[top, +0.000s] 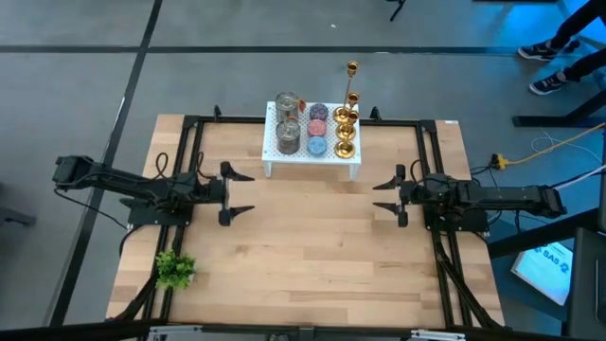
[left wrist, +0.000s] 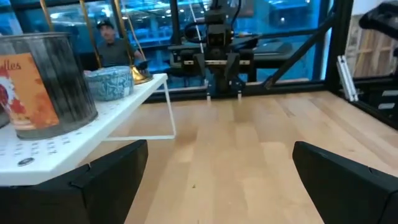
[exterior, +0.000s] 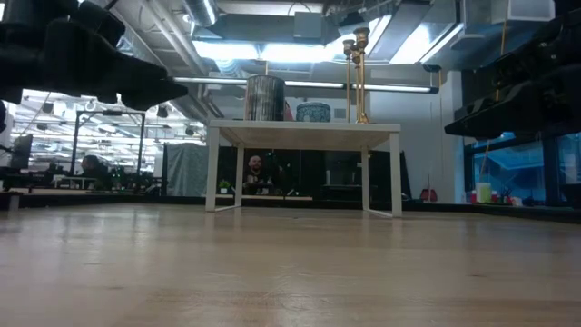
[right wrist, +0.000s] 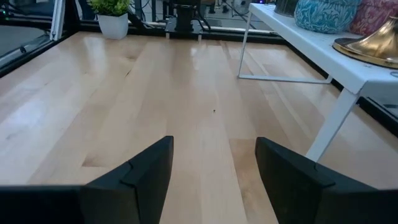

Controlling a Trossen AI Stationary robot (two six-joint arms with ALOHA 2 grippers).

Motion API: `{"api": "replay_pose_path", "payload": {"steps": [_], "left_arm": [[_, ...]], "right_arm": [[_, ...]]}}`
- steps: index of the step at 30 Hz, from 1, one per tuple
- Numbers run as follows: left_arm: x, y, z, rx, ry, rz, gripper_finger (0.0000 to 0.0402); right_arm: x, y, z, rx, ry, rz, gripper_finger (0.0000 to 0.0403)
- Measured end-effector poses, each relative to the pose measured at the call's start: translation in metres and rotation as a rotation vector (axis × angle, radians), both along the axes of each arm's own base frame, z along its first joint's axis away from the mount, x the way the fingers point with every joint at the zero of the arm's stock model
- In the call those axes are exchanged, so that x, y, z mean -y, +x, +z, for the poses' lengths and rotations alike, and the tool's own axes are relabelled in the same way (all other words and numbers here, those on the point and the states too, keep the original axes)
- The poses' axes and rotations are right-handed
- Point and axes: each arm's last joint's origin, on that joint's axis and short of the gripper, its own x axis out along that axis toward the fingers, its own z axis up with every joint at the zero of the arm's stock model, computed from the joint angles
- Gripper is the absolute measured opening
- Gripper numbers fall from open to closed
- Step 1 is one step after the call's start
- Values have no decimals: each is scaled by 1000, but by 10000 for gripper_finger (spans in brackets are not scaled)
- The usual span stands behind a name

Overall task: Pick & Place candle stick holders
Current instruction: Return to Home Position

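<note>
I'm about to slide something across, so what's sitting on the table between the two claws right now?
Nothing: in the high view, the wooden table between the left claw and right claw is bare.

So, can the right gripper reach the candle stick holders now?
Probably yes: the open right gripper faces bare table, and the candle stick holders stand at the shelf's end nearest that arm.

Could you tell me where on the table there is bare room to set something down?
The widest free patch is the bare wood of the table between the left tool and the right tool, in front of the white shelf. The shelf itself is crowded: tins and candle stick holders fill it. A small plant sits near the left arm.
</note>
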Motion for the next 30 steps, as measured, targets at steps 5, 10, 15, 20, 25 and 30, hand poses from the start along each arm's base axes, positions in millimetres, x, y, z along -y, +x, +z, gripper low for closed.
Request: {"api": "replay_pose_path", "payload": {"steps": [5, 10, 15, 20, 25, 30], "left_arm": [[-1, -1, -1, -20, 27, 42, 400], [-7, -7, 0, -24, 52, 67, 400], [-15, -16, -3, -66, 6, -19, 400], [-21, -25, -7, -106, -29, -27, 400], [-26, -31, -12, -161, -43, 30, 400], [-28, -32, -12, -166, 9, 30, 400]], "right_arm": [[0, 0, 0, 1, 36, -10, 232], [0, 0, 0, 2, 60, -16, 232], [0, 0, 0, 2, 60, -16, 232], [0, 0, 0, 0, 21, -6, 232], [0, 0, 0, -1, -28, 7, 232], [0, 0, 0, -3, -74, 19, 232]]}}
